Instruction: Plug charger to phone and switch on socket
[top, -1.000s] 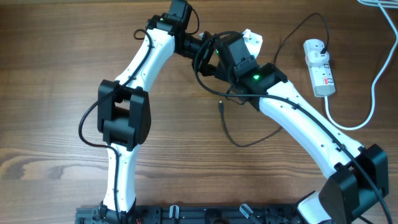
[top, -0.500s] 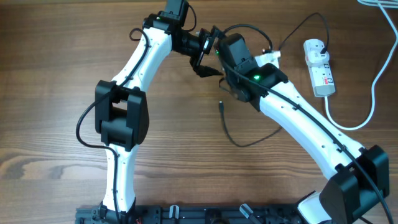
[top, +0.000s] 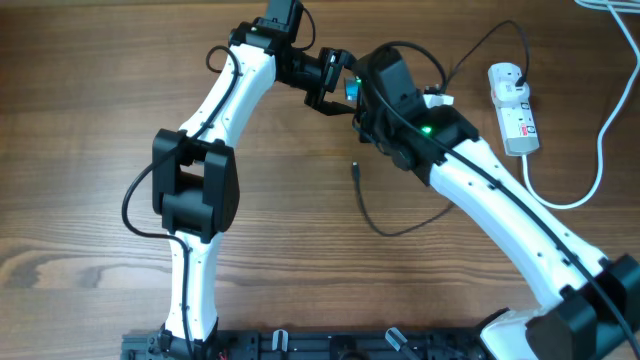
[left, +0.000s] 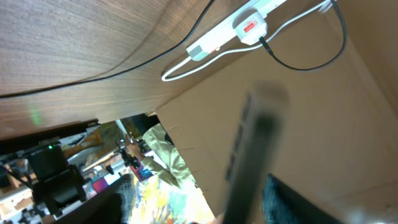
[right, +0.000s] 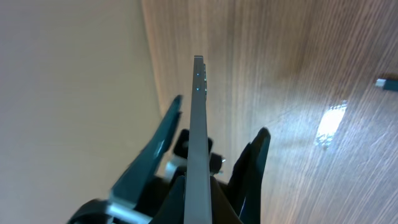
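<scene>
Overhead, my left pincer and right pincer meet nose to nose at the far middle of the table. A sliver of blue phone shows between them. From up here I cannot tell how far either pincer is parted. The charger has its tip lying on the wood near the right pincer, on the side toward the arm bases, touching neither pincer. The socket sits well off beyond the right arm, with its thick white cord trailing past it.

In the left wrist view, the left pincer's dark fingers are blurred and spread wide. The phone stands edge-on between them, nearer one finger. I cannot tell whether it touches. The socket lies far ahead of the fingertips.

In the right wrist view, the phone stands edge-on, dead centre in the right pincer. The fingers close onto it low down and grip it there, while their tips flare clear of its faces. The charger's tip lies on the wood well off to one side.
</scene>
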